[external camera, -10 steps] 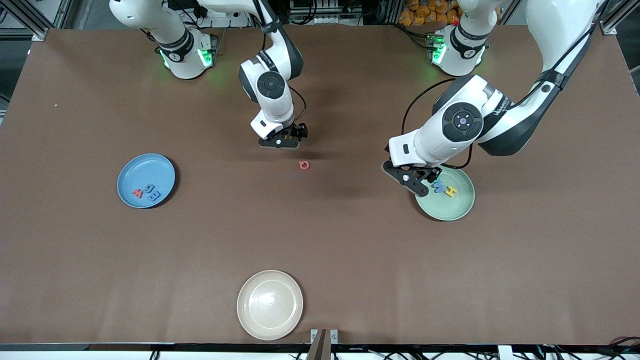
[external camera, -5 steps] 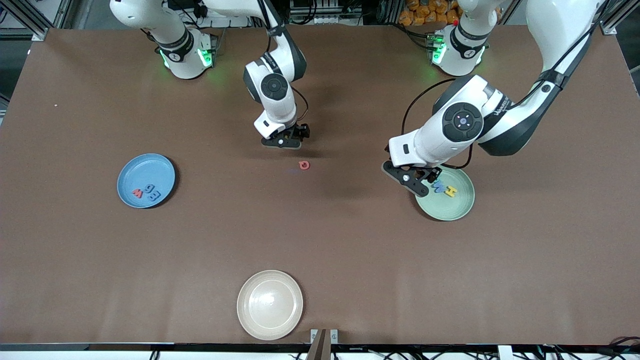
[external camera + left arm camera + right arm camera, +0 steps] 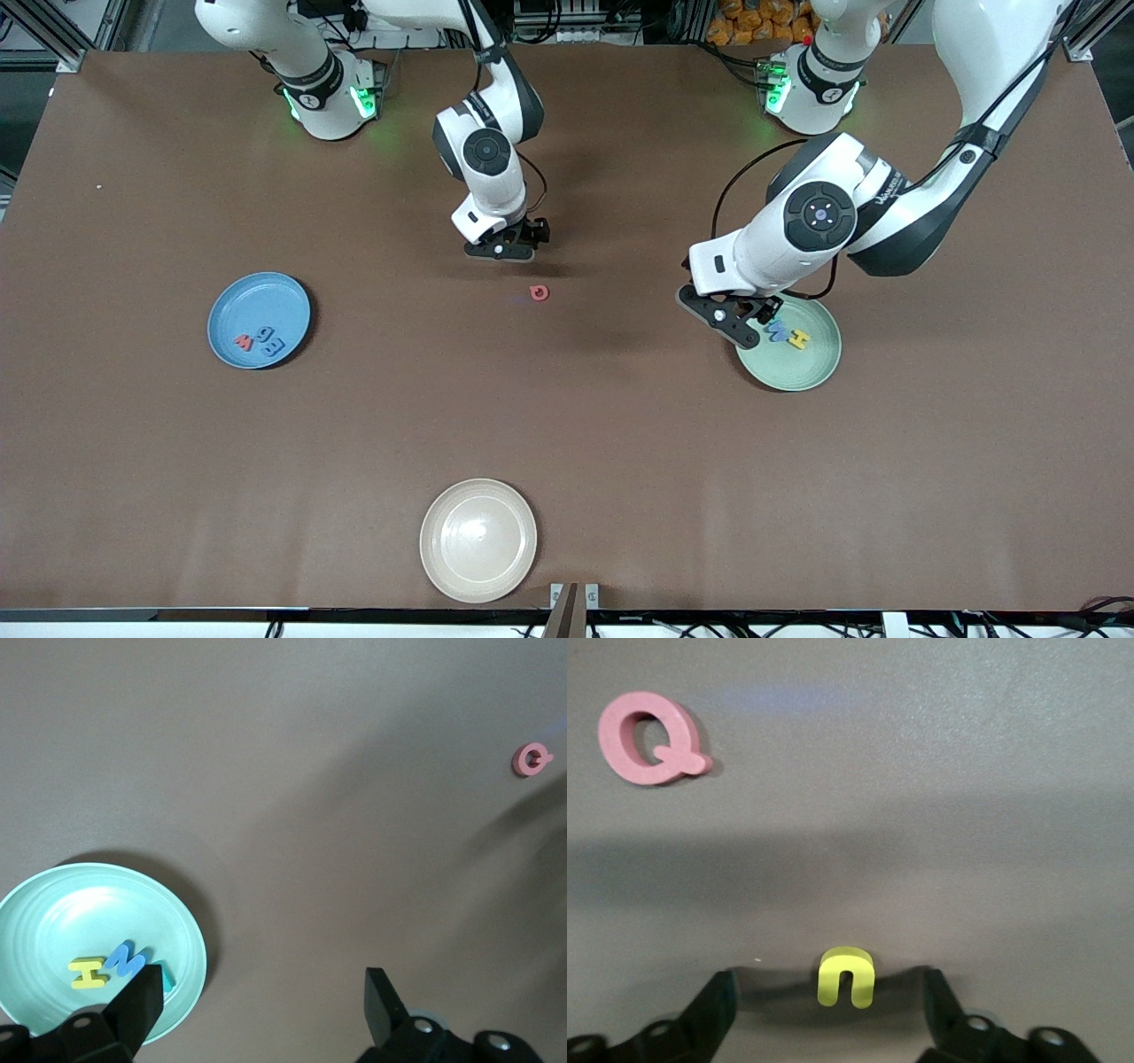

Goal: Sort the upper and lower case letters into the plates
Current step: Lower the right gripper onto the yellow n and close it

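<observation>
Though half hidden, teal letter beside left pincer.

A high front camera faces the robots; both downward wrist cameras share the red Q.

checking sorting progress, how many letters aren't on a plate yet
2: the red Q on the bare table mid-table, and the yellow n between the right pincer's fingers. Others may be hidden.

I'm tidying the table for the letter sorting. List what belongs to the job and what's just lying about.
Belongs:
- blue plate with three letters
- green plate with its letters
- red Q on the table
- yellow n between the right gripper's open fingers

Lying about:
- cream plate
</observation>
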Motion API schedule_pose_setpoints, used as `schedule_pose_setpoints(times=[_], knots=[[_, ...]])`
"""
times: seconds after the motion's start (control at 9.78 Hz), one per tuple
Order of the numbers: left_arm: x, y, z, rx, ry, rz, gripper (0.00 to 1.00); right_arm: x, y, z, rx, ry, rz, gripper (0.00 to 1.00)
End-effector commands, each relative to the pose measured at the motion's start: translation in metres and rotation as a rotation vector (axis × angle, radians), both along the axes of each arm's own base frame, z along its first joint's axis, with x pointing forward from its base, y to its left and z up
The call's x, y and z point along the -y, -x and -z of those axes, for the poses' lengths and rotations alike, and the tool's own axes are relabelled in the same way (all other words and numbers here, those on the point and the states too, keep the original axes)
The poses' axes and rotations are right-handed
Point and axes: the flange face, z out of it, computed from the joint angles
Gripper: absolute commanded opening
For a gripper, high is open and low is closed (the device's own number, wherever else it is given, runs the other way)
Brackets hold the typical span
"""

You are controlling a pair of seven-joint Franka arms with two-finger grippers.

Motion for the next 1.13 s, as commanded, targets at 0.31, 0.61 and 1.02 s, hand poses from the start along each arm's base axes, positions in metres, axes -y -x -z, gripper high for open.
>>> schedule_pose_setpoints(times=[0.31, 0.61, 1.02], knots=[[0.003, -0.003, -0.008, 0.007, 0.009, -0.024, 1.0, 0.005, 0.01, 0.002, 0.027, -0.02, 0.02, 0.0], [0.003, -0.003, -0.008, 0.007, 0.009, -0.024, 1.0, 0.008, -0.001, -0.009, 0.039, -0.038, 0.029, 0.0], [0.003, -0.003, -0.008, 0.007, 0.009, -0.023, 1.0, 0.087, -0.091, -0.047, 0.135, -0.034, 0.008, 0.0]])
